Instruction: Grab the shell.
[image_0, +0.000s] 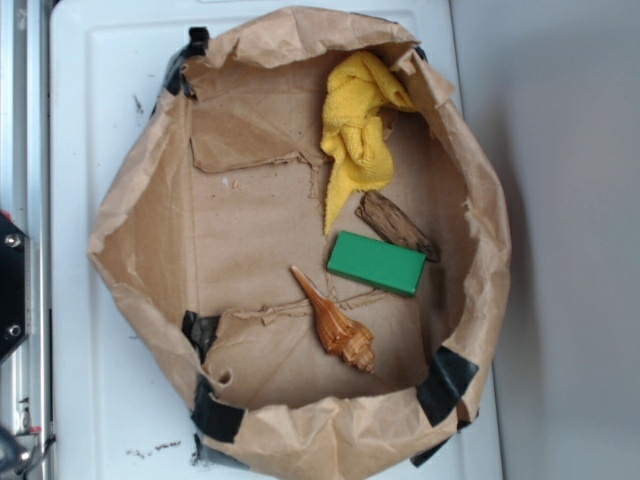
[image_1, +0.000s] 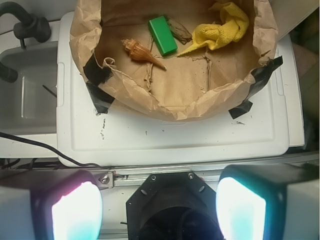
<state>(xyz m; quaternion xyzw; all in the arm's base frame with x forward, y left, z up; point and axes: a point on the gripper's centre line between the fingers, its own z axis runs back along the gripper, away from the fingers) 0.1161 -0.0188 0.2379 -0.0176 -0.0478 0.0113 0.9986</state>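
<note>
The shell (image_0: 335, 322) is a slim orange-brown spiral with a pointed tip, lying on the floor of the brown paper bag (image_0: 140, 210). In the wrist view the shell (image_1: 141, 52) lies far ahead, left of the green block (image_1: 162, 35). My gripper (image_1: 159, 210) hangs well back from the bag, above the robot's base. Its two pale fingers (image_1: 75, 212) stand wide apart at the bottom corners with nothing between them. The gripper does not show in the exterior view.
A green block (image_0: 376, 263) lies just right of the shell. A flat dark-brown wood piece (image_0: 397, 225) and a crumpled yellow cloth (image_0: 360, 130) lie beyond it. The bag's raised walls ring everything, on a white lid (image_0: 100, 120). A grey tub (image_1: 25, 95) stands at left.
</note>
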